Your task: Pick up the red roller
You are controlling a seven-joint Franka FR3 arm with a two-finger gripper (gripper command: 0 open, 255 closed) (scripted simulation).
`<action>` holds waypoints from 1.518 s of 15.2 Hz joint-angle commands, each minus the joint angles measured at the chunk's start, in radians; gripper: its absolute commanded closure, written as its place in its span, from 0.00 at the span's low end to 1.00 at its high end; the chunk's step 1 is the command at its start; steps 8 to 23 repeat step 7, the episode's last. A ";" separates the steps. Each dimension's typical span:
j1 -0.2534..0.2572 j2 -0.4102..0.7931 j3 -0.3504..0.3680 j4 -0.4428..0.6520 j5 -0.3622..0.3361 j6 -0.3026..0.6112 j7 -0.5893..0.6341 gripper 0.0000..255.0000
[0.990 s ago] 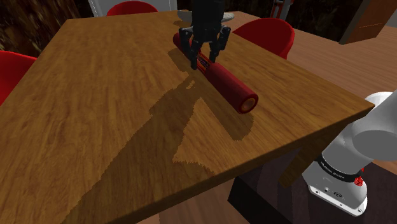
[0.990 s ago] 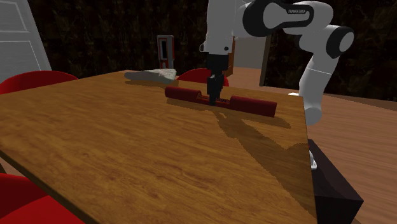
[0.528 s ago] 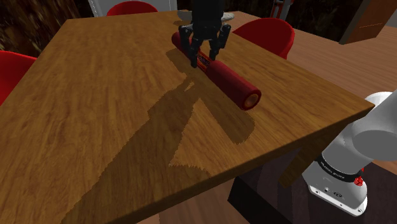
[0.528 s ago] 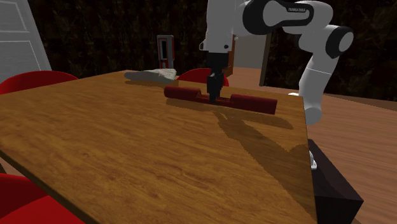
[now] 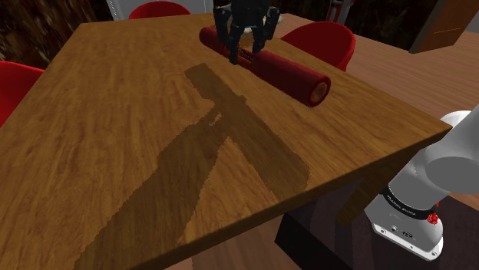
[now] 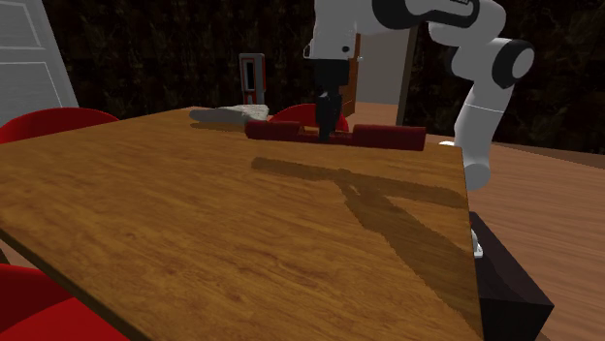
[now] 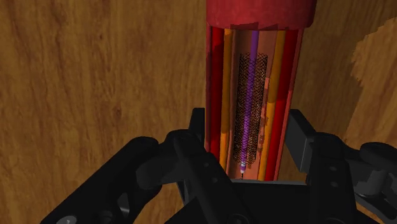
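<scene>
Shoulder view, table (image 5: 115, 115). Desk: which step is this?

Operator: The lift, I judge. My gripper (image 5: 246, 52) pinches the red roller (image 5: 288, 75) at its narrow middle. The roller hangs level above the far side of the wood, with its shadow (image 5: 230, 130) lying well apart from it.

Desk: Is the hold sound?

Operator: On the wrist view the fingers (image 7: 299, 137) press both sides of the striped core, with the thick end beyond them. It looks centred to me.

Desk: Next move?

Operator: I'd call for a steady rise, squeeze kept on, no tilt. A long roller held at one point could swing or slip.
</scene>
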 commanded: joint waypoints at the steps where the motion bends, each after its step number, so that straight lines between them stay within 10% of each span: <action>1: 0.000 0.007 0.001 0.038 -0.003 -0.031 0.005 1.00; 23: 0.000 0.034 0.005 0.123 -0.014 -0.091 0.016 1.00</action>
